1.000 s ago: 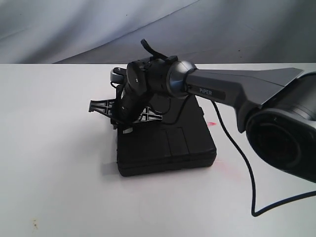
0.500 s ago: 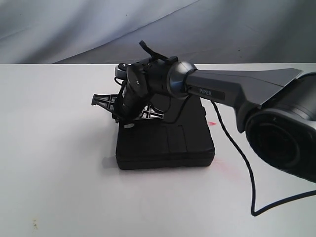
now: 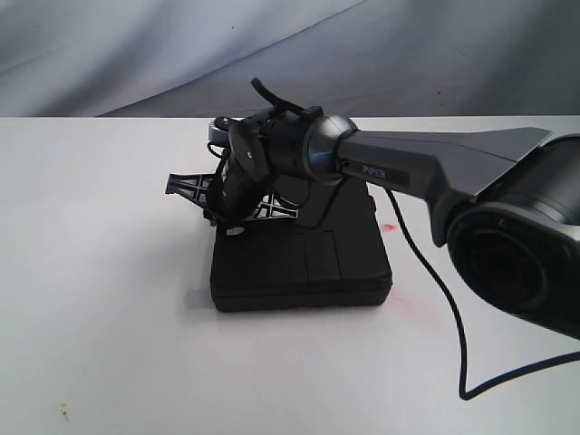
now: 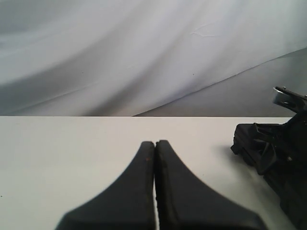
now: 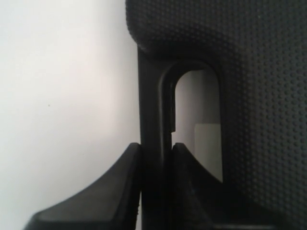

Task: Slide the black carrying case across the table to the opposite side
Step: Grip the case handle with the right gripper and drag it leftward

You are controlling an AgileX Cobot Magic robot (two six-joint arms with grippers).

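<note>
The black case [image 3: 299, 263] lies flat on the white table [image 3: 100, 299] near the middle of the exterior view. My right gripper [image 3: 227, 217] reaches across from the right and sits at the middle of the case's left side. In the right wrist view this gripper [image 5: 156, 148] is shut on the thin bar of the cut-out handle [image 5: 153, 105], beside the case's dimpled lid [image 5: 259, 72]. My left gripper [image 4: 155, 143] is shut with nothing in it, well above bare table [image 4: 62, 153]. The left wrist view shows the right gripper and the case as a dark mass [image 4: 283, 167] at its edge.
A black cable [image 3: 453, 308] trails from the right arm over the table right of the case. Red smears [image 3: 390, 227] mark the table beside the case, and small specks [image 3: 63, 412] lie at the front left. The right arm's bulky base [image 3: 526, 254] fills the right side.
The right gripper and the case have shifted slightly to the left, and the case has turned a little squarer to the view.
</note>
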